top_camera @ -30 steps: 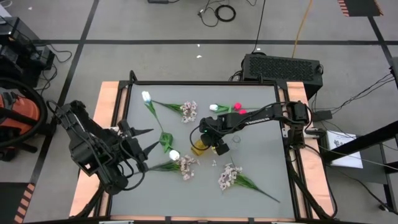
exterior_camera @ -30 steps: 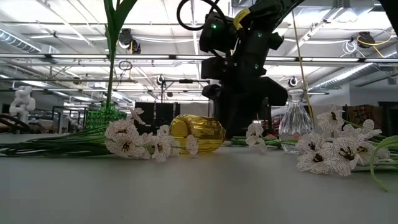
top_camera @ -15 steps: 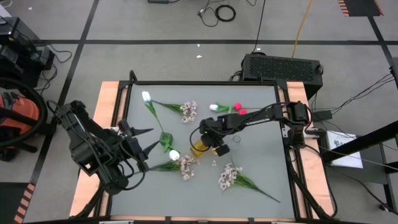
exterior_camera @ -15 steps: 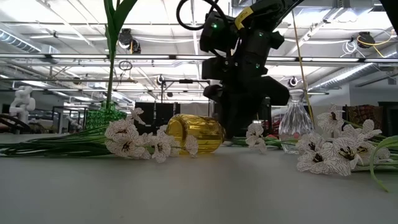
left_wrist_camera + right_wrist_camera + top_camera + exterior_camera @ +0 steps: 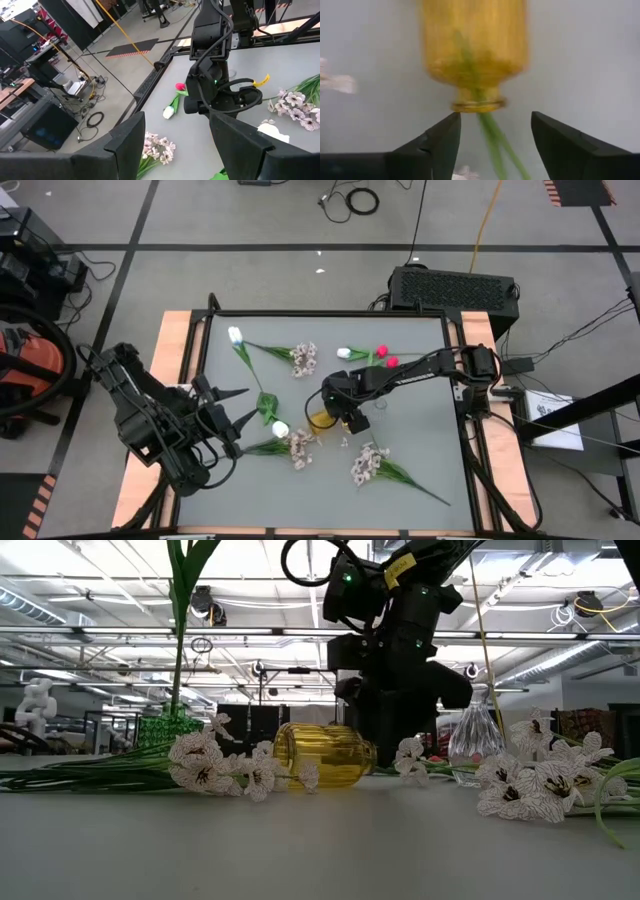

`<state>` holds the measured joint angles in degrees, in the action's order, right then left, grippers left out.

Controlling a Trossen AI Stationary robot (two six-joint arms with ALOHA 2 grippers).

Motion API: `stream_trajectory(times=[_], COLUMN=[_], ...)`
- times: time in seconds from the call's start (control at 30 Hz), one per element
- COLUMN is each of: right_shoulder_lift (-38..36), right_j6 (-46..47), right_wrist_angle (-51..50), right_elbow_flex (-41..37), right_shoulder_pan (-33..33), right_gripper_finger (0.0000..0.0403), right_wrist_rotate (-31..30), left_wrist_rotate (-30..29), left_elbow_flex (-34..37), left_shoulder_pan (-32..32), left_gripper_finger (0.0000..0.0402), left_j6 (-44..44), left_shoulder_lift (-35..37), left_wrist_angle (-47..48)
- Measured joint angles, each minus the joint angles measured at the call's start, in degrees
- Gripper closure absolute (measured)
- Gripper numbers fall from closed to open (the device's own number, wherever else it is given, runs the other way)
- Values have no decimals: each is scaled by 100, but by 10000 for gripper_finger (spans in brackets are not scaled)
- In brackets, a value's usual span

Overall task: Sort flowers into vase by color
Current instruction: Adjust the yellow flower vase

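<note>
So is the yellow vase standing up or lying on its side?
Lying on its side. The low view shows the yellow vase flat on the table; the right wrist view shows a green stem through its mouth.

The yellow vase (image 5: pixel 322 755) looks like glossy ribbed glass, the clear vase (image 5: pixel 474 745) is shiny cut glass, and the table (image 5: pixel 420 450) has a matt grey surface with wooden edges.

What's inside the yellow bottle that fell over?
A green stem runs in through the neck of the yellow glass vase lying on its side. It shows faintly through the glass; whatever is at its inner end cannot be made out.
</note>
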<state>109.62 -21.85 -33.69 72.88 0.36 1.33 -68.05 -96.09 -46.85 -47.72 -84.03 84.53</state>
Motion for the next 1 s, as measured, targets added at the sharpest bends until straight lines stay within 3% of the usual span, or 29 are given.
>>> stream_trajectory(times=[0.53,1.0], right_shoulder_lift=[0,-2], right_j6=[313,256], right_wrist_angle=[540,506], right_elbow_flex=[0,2], right_shoulder_pan=[304,304], right_gripper_finger=[195,317], right_wrist_rotate=[172,172], left_wrist_rotate=[-26,-107], left_elbow_flex=[0,-2], left_shoulder_pan=[0,0], left_gripper_finger=[174,174], left_j6=[-2,-2], left_shoulder_lift=[0,-88], left_wrist_angle=[-4,-214])
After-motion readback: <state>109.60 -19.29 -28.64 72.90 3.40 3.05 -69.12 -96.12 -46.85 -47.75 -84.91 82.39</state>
